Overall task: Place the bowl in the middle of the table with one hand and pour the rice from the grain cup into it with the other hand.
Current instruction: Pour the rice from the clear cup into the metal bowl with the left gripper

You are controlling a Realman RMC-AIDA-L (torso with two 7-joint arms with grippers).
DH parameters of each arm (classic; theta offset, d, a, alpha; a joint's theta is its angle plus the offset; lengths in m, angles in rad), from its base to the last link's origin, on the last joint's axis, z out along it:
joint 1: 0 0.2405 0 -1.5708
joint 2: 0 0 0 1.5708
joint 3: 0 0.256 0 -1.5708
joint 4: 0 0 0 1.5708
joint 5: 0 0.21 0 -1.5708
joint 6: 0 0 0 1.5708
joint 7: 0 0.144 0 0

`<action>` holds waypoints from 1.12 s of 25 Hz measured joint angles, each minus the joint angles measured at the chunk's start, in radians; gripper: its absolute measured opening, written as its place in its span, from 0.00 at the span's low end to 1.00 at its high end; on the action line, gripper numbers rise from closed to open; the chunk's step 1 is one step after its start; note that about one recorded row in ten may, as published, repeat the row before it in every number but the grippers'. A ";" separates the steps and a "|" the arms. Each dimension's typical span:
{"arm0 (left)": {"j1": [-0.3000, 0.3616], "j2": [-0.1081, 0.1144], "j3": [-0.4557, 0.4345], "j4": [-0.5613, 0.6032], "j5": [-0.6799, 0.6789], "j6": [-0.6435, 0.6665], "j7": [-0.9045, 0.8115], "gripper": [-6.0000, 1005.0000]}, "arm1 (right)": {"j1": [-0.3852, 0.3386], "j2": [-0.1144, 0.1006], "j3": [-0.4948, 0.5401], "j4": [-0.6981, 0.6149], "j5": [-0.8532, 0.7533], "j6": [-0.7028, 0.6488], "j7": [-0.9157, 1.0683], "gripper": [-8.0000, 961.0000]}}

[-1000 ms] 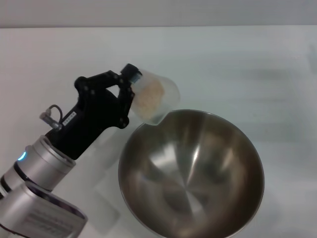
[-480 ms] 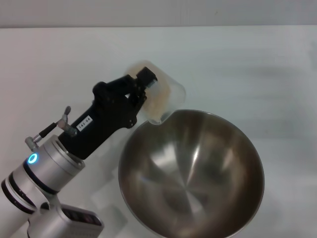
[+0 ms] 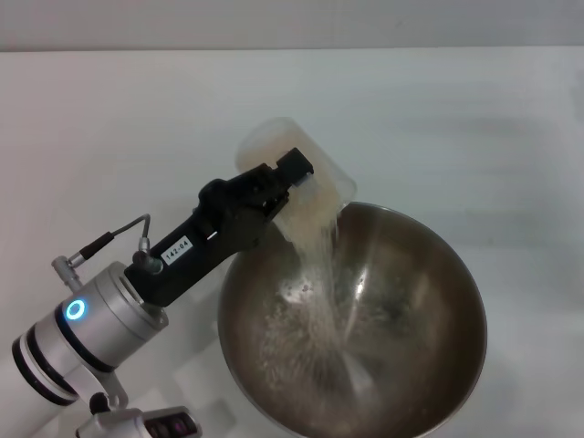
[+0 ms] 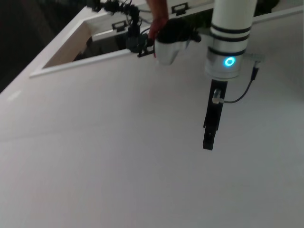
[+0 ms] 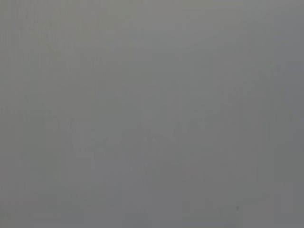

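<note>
**Pouring rice: hold the spout over the steel bowl**

Nearest the counter's (image 3: 109,119) front edge sits the stainless-steel mixing bowl (image 3: 429,274), a little right of the middle, its near rim running off the bottom of the head view. It looks placed already, so the step in hand is the pour.

A thin stream of rice (image 3: 321,283) falls toward the middle of the bowl, and grains are scattered over the bottom. Just beyond the bowl's far-left rim, the left gripper (image 3: 274,193) is closed on the grain cup (image 3: 301,178), which is tipped steeply, spout down and over the rim, with rice inside near the mouth.

To do this well, I judge that the cup's lip should stay inside the line of the rim, not at it, since the stream starts close to the far-left rim and a small drift toward the counter's left edge could spill grains outside. The tilt should increase slowly so the rice runs as a stream and not a clump. The cup should avoid knocking the rim, because the smooth bowl may slide.

The right gripper is not in the head view; its wrist camera shows only blank grey. Farther back, the counter runs plain white to its far edge.
</note>
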 joint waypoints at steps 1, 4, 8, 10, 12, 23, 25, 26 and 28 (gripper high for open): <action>-0.001 0.000 -0.001 0.000 0.006 0.000 0.013 0.04 | 0.000 0.000 0.000 0.000 0.000 0.003 0.000 0.62; -0.003 0.000 -0.004 0.000 0.024 0.000 0.045 0.04 | 0.005 -0.001 0.001 0.000 0.000 0.009 -0.001 0.62; -0.005 0.000 -0.005 0.000 0.048 -0.001 0.104 0.04 | 0.009 -0.002 0.002 -0.001 0.000 0.016 -0.009 0.62; -0.008 0.000 -0.005 0.001 0.077 -0.004 0.190 0.04 | 0.009 -0.002 0.008 -0.004 0.000 0.022 -0.013 0.62; -0.009 0.000 -0.005 0.001 0.079 -0.004 0.202 0.04 | 0.010 -0.001 0.012 -0.005 -0.001 0.024 -0.015 0.62; -0.011 0.002 -0.002 0.024 0.085 -0.007 0.378 0.04 | 0.005 0.001 0.012 -0.005 -0.006 0.024 -0.015 0.62; -0.010 0.002 0.000 0.031 0.085 -0.007 0.404 0.04 | 0.003 0.002 0.012 -0.005 -0.007 0.024 -0.015 0.62; -0.009 0.001 0.001 0.036 0.085 -0.008 0.424 0.04 | 0.003 0.002 0.012 -0.005 -0.007 0.024 -0.015 0.62; -0.008 0.001 0.002 0.038 0.085 -0.009 0.434 0.04 | 0.003 0.003 0.012 -0.005 -0.008 0.025 -0.015 0.62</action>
